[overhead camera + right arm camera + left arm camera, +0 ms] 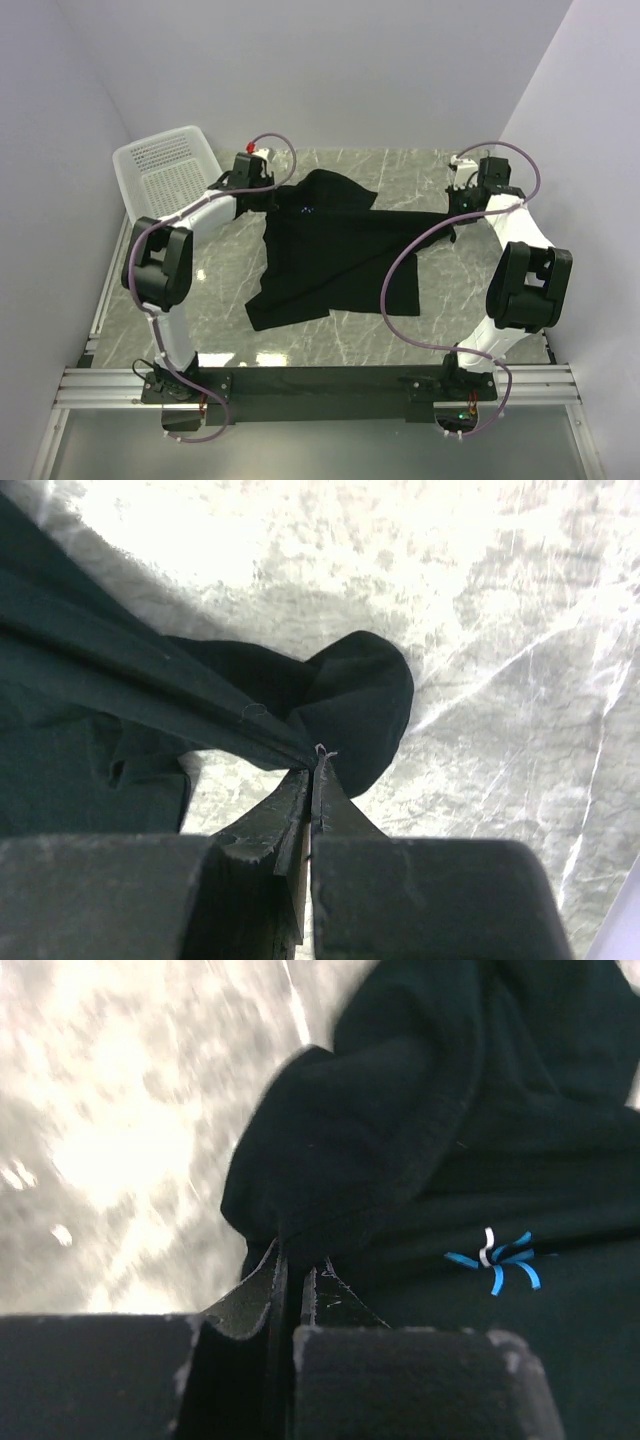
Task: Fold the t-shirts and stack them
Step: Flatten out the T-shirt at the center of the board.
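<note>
i have my left gripper [295, 1268] pinched shut on a fold of the black t-shirt [330, 255], cloth bunched just ahead of its jaws. my right gripper [315, 770] is clamped on another edge, fabric running taut to the left of its tips. between the two, the shirt lies on the marble table [400, 170]; a white basket [165, 170] sits outboard of the left jaws

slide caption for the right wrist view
Right gripper shut on a pinched edge of the black t-shirt above the marble table.
</note>
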Robot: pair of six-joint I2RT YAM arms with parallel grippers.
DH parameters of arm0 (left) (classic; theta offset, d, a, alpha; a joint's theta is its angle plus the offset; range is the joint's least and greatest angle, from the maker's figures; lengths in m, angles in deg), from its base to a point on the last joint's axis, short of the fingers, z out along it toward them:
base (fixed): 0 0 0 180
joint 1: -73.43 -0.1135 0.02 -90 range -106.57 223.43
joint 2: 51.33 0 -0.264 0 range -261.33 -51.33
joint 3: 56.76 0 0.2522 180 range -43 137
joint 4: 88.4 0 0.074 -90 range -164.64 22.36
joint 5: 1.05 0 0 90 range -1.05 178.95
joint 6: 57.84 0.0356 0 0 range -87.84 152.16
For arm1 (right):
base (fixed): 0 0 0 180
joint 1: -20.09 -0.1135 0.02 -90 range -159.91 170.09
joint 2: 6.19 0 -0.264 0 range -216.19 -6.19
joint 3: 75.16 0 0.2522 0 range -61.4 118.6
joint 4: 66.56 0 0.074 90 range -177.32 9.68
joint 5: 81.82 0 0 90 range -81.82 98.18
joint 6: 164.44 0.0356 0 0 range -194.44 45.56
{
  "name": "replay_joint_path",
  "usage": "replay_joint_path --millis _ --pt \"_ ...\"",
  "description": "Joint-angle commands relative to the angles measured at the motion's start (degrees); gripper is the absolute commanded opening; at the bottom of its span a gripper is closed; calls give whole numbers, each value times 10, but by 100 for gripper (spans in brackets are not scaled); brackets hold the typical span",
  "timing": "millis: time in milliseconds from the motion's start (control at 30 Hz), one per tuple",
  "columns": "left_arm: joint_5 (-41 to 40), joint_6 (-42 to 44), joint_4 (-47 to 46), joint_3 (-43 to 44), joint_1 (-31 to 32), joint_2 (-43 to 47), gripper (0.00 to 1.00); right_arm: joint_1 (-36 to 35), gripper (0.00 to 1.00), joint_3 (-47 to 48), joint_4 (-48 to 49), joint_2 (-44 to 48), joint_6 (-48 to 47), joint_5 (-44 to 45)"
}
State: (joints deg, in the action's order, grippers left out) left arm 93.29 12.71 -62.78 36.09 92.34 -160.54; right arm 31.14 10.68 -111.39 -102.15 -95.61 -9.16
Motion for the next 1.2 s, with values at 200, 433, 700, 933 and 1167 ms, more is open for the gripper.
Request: replay_joint_path --millis 200,433,700,933,1167 --pt "67 -83 11 -103 8 78 22 -3 0 28 -25 -14 -28 -16" --pt "78 -67 47 -147 8 152 44 -4 0 -32 -43 -1 -77 1" --pt "109 -31 27 -149 8 240 61 -4 0 -128 -49 71 -147 -30" --pt "102 6 10 -57 44 124 70 -4 0 -147 -49 87 -146 -37" --pt "-65 107 85 106 128 -34 70 -4 0 -134 -48 77 -130 -49"
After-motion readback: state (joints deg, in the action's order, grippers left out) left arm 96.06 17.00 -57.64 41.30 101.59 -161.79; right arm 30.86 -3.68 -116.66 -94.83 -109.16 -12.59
